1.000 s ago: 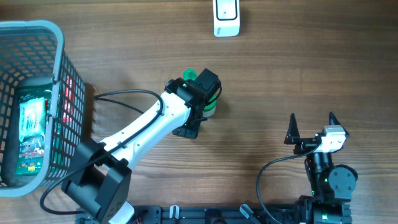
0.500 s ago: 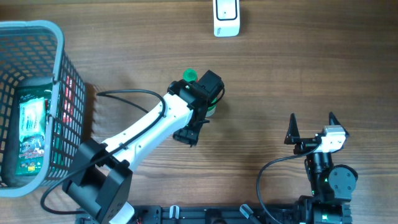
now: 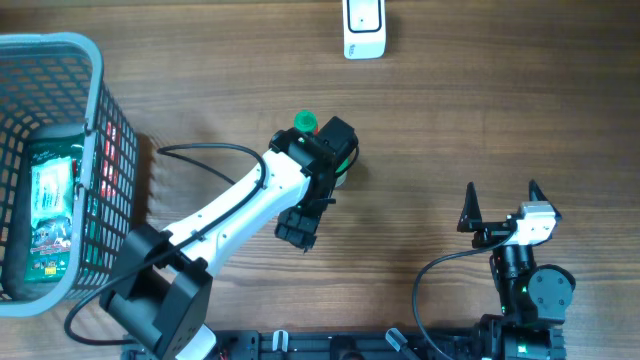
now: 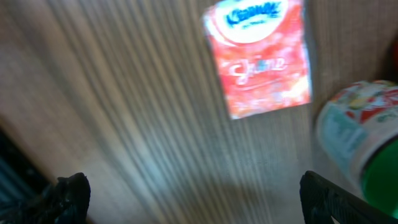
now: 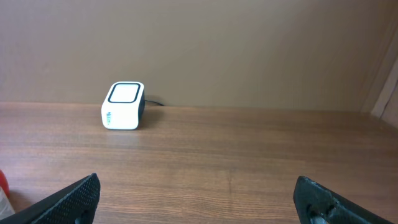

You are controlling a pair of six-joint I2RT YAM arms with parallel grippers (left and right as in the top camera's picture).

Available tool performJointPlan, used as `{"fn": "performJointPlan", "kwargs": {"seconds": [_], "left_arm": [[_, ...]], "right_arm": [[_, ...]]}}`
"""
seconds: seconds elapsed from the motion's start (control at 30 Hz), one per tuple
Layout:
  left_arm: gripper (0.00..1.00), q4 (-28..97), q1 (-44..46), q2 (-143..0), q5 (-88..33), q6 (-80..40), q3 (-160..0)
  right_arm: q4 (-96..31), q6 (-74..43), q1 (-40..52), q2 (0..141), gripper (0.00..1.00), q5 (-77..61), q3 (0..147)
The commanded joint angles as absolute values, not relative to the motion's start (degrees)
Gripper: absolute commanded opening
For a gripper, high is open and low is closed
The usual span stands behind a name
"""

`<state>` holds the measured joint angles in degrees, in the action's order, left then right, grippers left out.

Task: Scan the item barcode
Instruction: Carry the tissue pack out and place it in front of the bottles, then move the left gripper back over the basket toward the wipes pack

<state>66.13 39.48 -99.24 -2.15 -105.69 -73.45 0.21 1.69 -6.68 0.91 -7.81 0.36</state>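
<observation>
The grey basket (image 3: 60, 42) at the left edge holds a green packet (image 3: 50, 210), well apart from the task item. At table centre the left gripper (image 4: 199, 198) stands released, fingers wide with nothing between them. The green-capped bottle (image 4: 357, 137) lies just beside one finger, not held, near a red tissue packet (image 4: 261, 59). The white scanner (image 3: 363, 28) sits at the far edge, and the right gripper (image 3: 501, 195) is spread wide and empty.

A grey mesh basket (image 3: 60, 41) holding a green packet (image 3: 48, 205) sits on the wooden table (image 3: 480, 110).
</observation>
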Motion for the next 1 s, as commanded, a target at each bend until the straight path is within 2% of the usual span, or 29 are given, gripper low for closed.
{"fn": "performJointPlan", "kwargs": {"seconds": [0.0,0.1,0.23,0.3,0.37,0.43,0.6,0.83,0.97], "left_arm": [[0.95,68.47,39.64,-95.0,-3.62,-105.21,-73.21],[0.88,69.93,39.64,-92.09,-3.36,-105.21,-73.21],[0.63,70.96,39.64,-87.39,-0.64,-105.19,-73.21],[0.54,71.77,39.64,-84.66,2.09,-105.21,-73.21],[0.36,72.58,39.64,-81.45,4.99,-105.21,-73.21],[0.3,73.23,39.64,-78.7,6.98,-105.21,-73.21],[0.06,74.7,39.64,-70.67,16.62,-105.21,-73.21],[0.04,74.24,38.04,-58.35,35.27,-105.23,-73.32],[0.05,74.32,33.32,-51.92,44.56,-104.14,-75.4]], "right_arm": [[0.4,1.15,-6.48,0.8,1.0,-7.27,0.3],[0.43,1.1,-6.48,0.8,1.0,-7.27,0.3],[0.43,1.1,-6.48,0.8,1.0,-7.25,0.3],[0.4,1.1,-6.48,0.8,1.0,-7.27,0.3],[0.4,1.1,-6.48,0.8,1.0,-7.27,0.3],[0.4,1.13,-6.48,0.8,1.0,-7.25,0.3],[0.4,1.1,-6.48,0.8,1.0,-7.27,0.3],[0.43,1.1,-6.48,0.8,1.0,-7.27,0.3],[0.4,1.1,-6.48,0.8,0.99,-7.25,0.3]]}}
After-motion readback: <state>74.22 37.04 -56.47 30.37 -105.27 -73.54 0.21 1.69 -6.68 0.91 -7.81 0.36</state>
